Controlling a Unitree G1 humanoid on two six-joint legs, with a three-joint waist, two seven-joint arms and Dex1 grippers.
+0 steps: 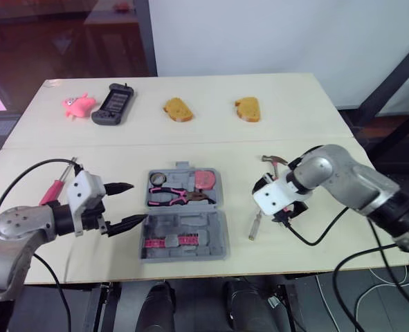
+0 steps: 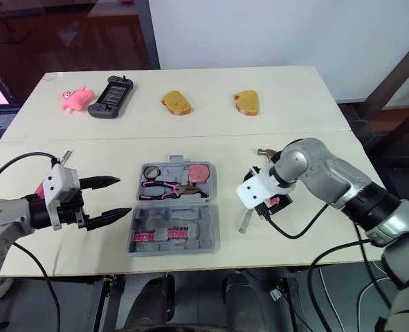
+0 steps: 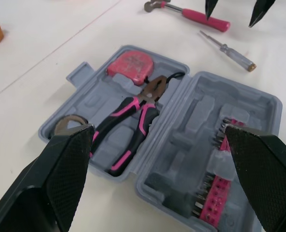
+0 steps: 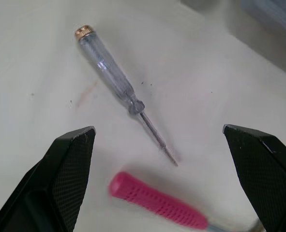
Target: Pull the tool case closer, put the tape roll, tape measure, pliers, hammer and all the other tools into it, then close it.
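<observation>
Head view: the tool case [image 1: 190,223] lies open on the table [image 1: 294,104]. My left gripper [image 1: 136,202] hovers just left of the case, fingers spread, empty. The hammer [image 1: 273,160] and screwdriver [image 1: 256,225] lie right of the case, outside it. Left wrist view: the pliers [image 3: 133,121], tape measure [image 3: 130,65] and tape roll [image 3: 67,121] sit in the case. Right wrist view: my right gripper [image 4: 158,129] is wide open, holding nothing, above the hammer's pink handle. I reckon the screwdriver is next: centre across the handle, clear of the hammer just beside it, then close.
</observation>
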